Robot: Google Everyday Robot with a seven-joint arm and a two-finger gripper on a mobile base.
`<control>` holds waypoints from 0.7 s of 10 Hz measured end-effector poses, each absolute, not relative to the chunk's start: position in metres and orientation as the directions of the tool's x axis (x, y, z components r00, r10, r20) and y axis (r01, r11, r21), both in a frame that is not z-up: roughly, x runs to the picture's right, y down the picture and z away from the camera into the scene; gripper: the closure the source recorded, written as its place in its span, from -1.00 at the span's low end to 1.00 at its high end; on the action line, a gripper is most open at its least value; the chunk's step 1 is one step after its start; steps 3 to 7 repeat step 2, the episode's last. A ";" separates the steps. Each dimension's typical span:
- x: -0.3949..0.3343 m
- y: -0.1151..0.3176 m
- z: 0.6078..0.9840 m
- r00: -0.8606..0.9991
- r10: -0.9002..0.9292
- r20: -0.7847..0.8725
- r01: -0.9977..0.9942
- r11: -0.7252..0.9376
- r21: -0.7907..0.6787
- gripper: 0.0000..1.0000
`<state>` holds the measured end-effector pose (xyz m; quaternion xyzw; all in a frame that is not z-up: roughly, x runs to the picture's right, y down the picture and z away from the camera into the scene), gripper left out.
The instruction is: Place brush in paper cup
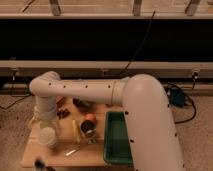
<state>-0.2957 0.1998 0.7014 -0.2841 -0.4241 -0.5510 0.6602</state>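
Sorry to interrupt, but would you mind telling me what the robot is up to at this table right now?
The robot's white arm reaches across a small wooden table, with its wrist hanging over the left side. The pincer sits low above the tabletop there. A metal spoon lies near the front, an orange bowl sits mid-table, and a green tray fills the right side. The brush and the paper cup cannot be clearly picked out.
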 end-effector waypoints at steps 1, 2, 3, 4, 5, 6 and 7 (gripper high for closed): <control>-0.295 0.200 0.702 0.034 -0.486 0.873 0.968 0.232 0.092 -0.60; -0.294 0.199 0.702 0.036 -0.486 0.873 0.968 0.234 0.091 -0.60; -0.294 0.199 0.702 0.036 -0.486 0.873 0.968 0.234 0.091 -0.60; -0.294 0.199 0.702 0.036 -0.486 0.873 0.968 0.234 0.091 -0.60; -0.294 0.199 0.702 0.036 -0.486 0.873 0.968 0.234 0.091 -0.60; -0.294 0.199 0.702 0.036 -0.486 0.873 0.968 0.234 0.091 -0.60; -0.294 0.199 0.702 0.036 -0.486 0.873 0.968 0.234 0.091 -0.60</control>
